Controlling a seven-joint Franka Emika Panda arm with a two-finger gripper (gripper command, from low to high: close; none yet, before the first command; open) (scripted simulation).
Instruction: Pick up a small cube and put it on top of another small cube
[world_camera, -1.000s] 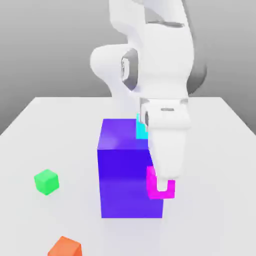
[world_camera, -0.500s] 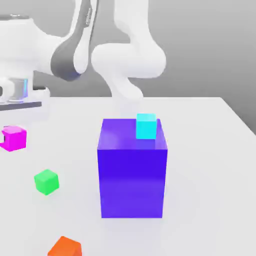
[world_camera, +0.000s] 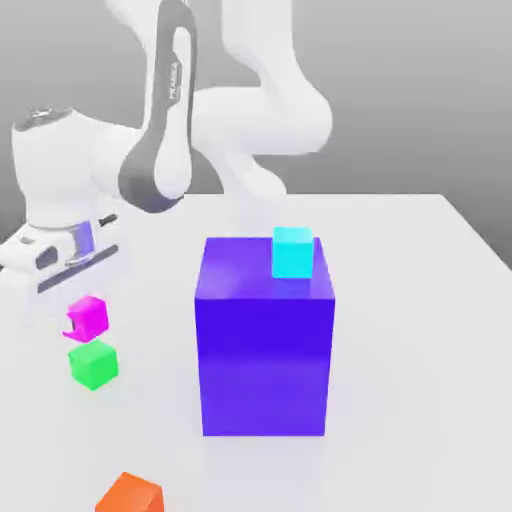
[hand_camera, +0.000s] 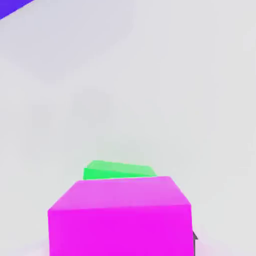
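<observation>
While the gripper (world_camera: 80, 322) hangs over the table (world_camera: 420, 300) at the exterior view's left, its fingers are closed narrow on the pink cube (world_camera: 88, 317), which sits in the air just above the green cube (world_camera: 93, 364). From the exterior view the pink cube looks close over the green one, with a thin gap between them; whether they are squarely lined up I cannot tell. In the hand view the pink cube (hand_camera: 120, 217) fills the near ground and the green cube (hand_camera: 117, 170) peeks out past its far edge, so the two are probably a little offset.

The pink cube looks like a small, rigid, light block with flat, smooth faces. It should not deform under the squeeze, and its weight should hardly matter. The smooth sides could slip if the squeeze is light, so the best hold is on two opposite vertical faces, near their middle, as appears to be the case here. A hold kept above the cube's base would leave its bottom face free to land flat.

The green top is no bigger than the pink base, so a small misalignment could tip the pink cube off when it is let go.

The blue block (world_camera: 264, 340) with the cyan cube (world_camera: 293, 252) on it stands well apart, and the orange cube (world_camera: 130, 494) lies near the front edge.
</observation>
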